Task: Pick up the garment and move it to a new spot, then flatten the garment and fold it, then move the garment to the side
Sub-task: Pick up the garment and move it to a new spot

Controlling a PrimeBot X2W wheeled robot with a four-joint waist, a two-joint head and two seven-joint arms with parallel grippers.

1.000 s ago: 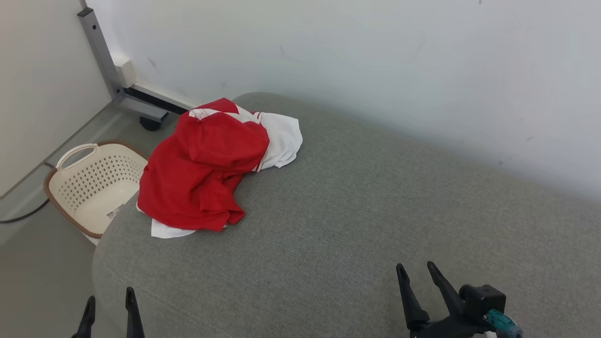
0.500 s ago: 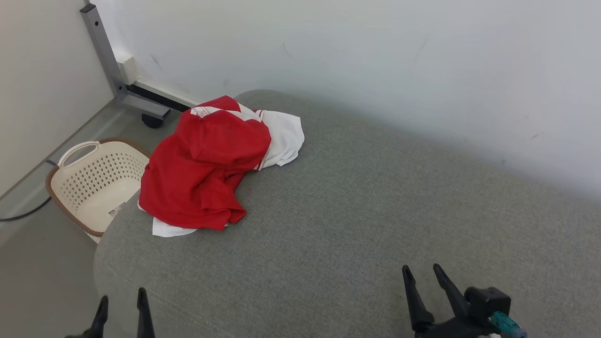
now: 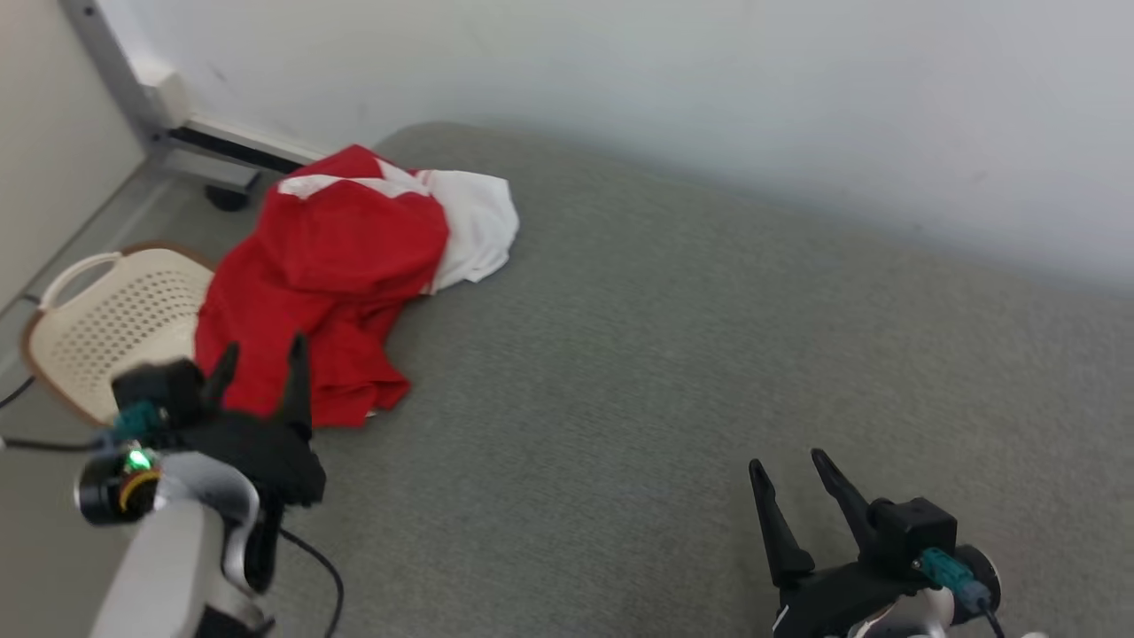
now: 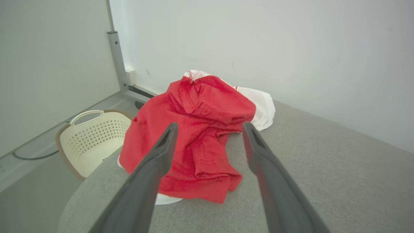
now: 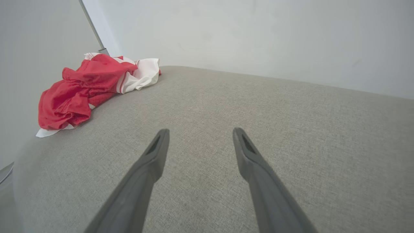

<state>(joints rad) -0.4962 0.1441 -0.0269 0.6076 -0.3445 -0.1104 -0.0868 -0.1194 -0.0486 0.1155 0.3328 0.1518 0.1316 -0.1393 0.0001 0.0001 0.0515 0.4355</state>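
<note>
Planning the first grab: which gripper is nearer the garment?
The left gripper: open, it hovers at the near edge of the garment, while the right gripper sits far off over bare cushion.

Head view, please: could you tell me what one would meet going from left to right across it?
basket → garment → right claw. The left claw overlaps the basket and the garment, so I leave it out of the order.
</note>
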